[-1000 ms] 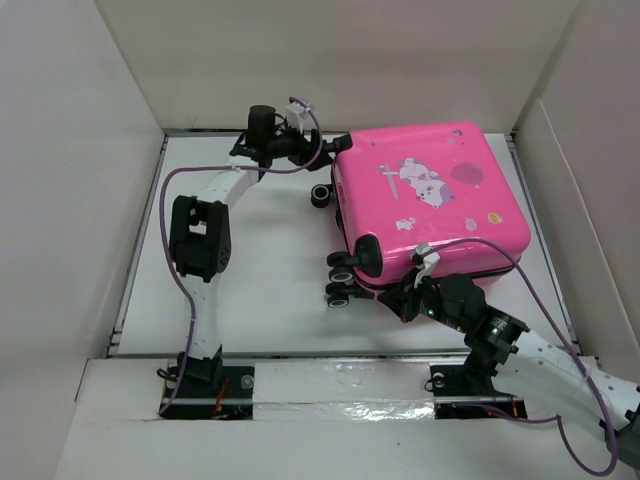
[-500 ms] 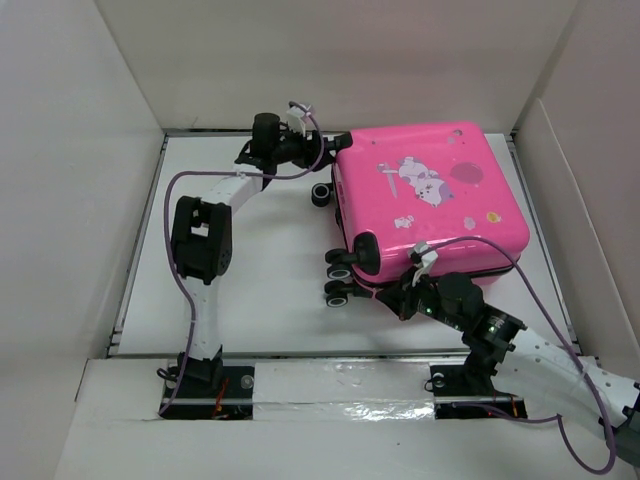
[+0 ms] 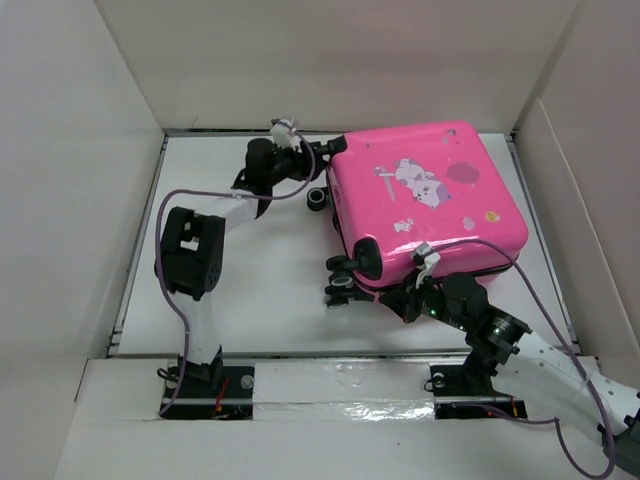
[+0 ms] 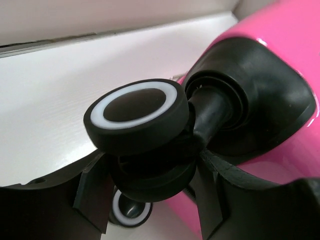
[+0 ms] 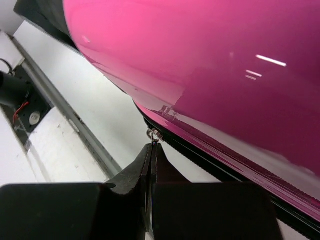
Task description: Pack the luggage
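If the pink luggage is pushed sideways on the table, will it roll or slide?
The luggage lies flat on its shell, its wheels sticking out sideways, so it would probably slide, not roll. The glossy hard shell looks stiff and likely slippery to grip.

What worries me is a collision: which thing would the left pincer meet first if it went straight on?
The black caster wheel of the luggage, which sits between the fingers of the left pincer, apparently very close.

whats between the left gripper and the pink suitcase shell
A black wheel with a white ring sits between the fingers of the left gripper, its stem joining the suitcase corner. The left wrist view shows it.
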Motion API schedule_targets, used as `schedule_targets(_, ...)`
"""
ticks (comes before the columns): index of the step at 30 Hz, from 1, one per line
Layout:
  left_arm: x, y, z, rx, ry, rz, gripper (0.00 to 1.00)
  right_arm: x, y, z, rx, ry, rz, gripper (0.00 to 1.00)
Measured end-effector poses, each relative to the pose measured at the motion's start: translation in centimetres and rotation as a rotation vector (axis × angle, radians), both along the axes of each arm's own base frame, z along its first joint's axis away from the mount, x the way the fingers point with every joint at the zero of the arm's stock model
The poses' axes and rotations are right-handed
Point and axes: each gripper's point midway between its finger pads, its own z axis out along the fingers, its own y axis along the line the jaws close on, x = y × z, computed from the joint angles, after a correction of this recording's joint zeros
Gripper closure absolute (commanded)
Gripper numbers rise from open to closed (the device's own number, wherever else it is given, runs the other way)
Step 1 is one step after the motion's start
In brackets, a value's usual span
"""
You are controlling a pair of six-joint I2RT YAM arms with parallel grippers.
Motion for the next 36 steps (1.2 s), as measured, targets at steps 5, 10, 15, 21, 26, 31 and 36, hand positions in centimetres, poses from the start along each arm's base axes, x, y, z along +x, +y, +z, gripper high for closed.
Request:
schedule_targets(5,-3.2,4.7,-0.3,-0.107,0.002,0.190,1.00,0.0,-0.5,-0.2,0.010,0.039,0.054,1.00)
schedule_targets(10,-6.6,9.3,-0.5,-0.176,-0.012,0.394,1.00,3.3,-3.0,-1.0,0.008,0.103,-0.028,1.00)
schedule_targets(15,-12.3,12.0,-1.2,-0.251,-0.011,0.510,1.00,7.3,-6.2,-1.6,0.014,0.151,-0.162,1.00)
schedule_targets(21,-19.4,10.7,-2.0,-0.250,-0.017,0.528,1.00,12.2,-7.3,-2.1,0.001,0.135,-0.286,1.00)
schedule_targets(26,-24.6,4.1,-2.3,-0.239,0.027,0.285,1.00,9.3,-1.6,-1.6,0.111,0.031,-0.175,1.00)
schedule_targets(31,-26.0,2.6,-1.9,-0.254,0.045,0.216,1.00,4.9,1.3,-1.4,0.210,0.002,-0.116,1.00)
schedule_targets(36,-28.4,-0.6,-0.7,-0.254,0.046,0.055,0.65,5.3,0.3,-1.2,0.172,0.005,-0.146,1.00)
